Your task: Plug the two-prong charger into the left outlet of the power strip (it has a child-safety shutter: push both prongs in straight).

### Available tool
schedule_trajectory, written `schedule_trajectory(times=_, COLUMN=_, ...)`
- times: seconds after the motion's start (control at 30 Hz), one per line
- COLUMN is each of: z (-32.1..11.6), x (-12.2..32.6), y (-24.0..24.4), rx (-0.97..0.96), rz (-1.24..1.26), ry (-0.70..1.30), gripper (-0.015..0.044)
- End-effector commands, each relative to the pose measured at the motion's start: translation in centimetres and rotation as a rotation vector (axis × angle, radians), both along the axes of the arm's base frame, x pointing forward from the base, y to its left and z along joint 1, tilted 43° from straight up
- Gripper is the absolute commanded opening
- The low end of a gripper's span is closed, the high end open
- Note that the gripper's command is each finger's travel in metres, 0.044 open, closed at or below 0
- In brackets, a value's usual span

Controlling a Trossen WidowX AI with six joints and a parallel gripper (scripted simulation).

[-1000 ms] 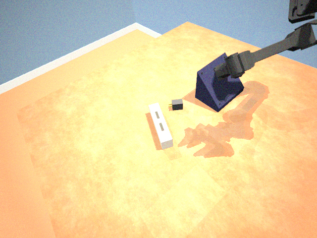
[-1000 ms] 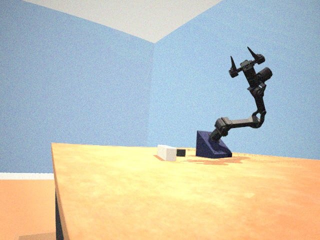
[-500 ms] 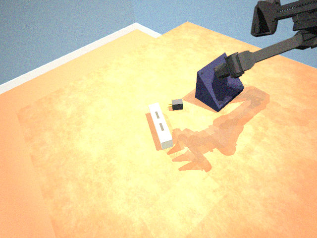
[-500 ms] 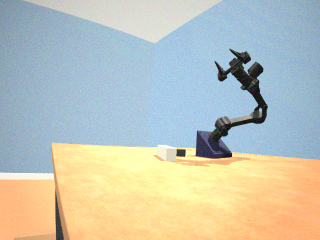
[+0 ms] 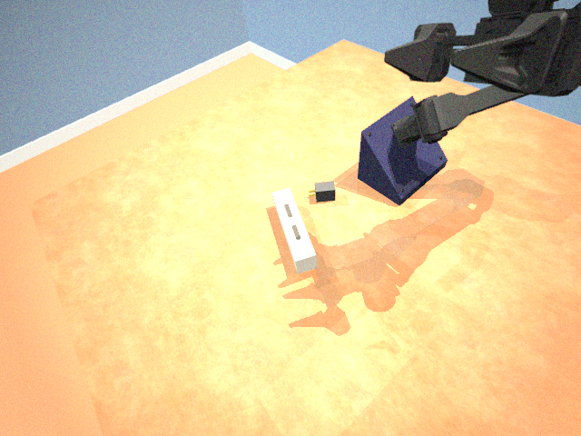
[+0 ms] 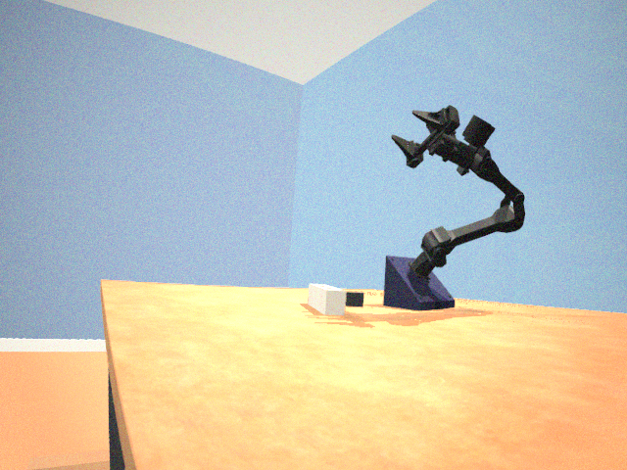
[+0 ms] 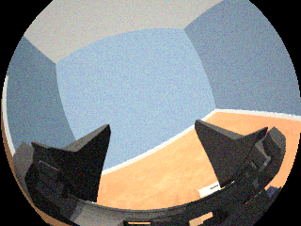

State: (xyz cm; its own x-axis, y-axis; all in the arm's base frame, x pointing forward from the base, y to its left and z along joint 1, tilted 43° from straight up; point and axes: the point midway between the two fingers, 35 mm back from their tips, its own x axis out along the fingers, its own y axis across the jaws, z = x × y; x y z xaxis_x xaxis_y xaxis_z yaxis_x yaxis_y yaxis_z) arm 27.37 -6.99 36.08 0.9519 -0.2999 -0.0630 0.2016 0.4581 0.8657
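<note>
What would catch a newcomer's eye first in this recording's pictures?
The dark arm rears high above the table from its navy wedge base, its end effector wide open, empty and aimed at the blue wall. Far below it, a white power strip lies on the table with a small dark charger just beside it, between strip and base, apart from the arm.
</note>
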Motion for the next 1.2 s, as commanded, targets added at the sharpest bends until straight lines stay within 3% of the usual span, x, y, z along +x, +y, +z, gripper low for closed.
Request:
schedule_trajectory(times=0.0, z=-2.5, x=1.7, y=-0.2, rx=-0.029, rz=0.028, ry=0.115, gripper=0.044)
schedule_trajectory(times=1.17, z=-19.3, x=5.4, y=-0.7, rx=-0.045, rz=0.305, ry=0.768, gripper=0.044)
